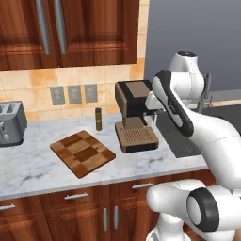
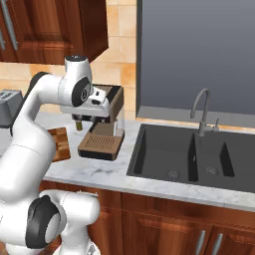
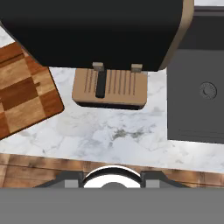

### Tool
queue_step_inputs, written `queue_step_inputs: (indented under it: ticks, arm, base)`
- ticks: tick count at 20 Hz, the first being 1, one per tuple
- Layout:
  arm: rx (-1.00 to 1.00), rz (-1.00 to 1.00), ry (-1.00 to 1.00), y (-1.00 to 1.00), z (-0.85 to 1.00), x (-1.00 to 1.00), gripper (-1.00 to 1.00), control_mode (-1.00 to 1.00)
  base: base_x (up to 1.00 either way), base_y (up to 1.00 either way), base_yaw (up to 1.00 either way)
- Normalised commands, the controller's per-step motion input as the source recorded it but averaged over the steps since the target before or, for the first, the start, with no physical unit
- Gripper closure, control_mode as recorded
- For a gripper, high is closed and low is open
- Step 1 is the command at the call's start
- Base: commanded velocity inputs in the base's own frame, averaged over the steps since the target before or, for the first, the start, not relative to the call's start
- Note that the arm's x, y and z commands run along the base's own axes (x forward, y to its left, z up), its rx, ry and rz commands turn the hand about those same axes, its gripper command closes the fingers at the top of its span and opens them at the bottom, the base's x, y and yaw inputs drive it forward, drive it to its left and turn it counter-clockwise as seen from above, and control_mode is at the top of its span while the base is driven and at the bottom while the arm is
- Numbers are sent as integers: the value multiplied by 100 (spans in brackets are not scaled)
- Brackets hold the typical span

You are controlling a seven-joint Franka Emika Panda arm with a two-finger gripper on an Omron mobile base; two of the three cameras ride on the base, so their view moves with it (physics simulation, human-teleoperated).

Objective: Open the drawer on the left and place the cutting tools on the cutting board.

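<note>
The cutting board (image 1: 82,153), a patchwork of light and dark wood blocks, lies flat on the marble counter left of the coffee machine; it also shows as the cutting board (image 3: 22,98) and cutting board (image 2: 59,143). Under the counter, the drawer (image 1: 70,198) with a short silver bar handle is closed. The cutting tools are out of view. My gripper (image 1: 151,113) hangs in front of the coffee machine, above the counter, pointing down. In the hand view the gripper (image 3: 112,181) has its jaws apart with nothing between them.
A brown and black coffee machine (image 1: 134,117) stands mid-counter, with a small dark bottle (image 1: 98,118) to its left. A toaster (image 1: 9,123) sits far left. The dark sink (image 2: 191,159) and faucet (image 2: 201,112) lie to the right. More closed drawer fronts (image 1: 141,187) flank the first.
</note>
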Motion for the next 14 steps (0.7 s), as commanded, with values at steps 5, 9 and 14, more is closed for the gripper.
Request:
queue_step_inputs:
  ticks: [5, 9, 14]
  arm:
    - [-2, 0, 0, 8, -11, -24, -100, -100]
    - [-2, 9, -29, 70, -23, -79, -100, -100]
    - [-13, 14, -34, 100, -36, -88, -100, -100]
  base:
    - [0, 0, 0]
    - [0, 0, 0]
    - [0, 0, 0]
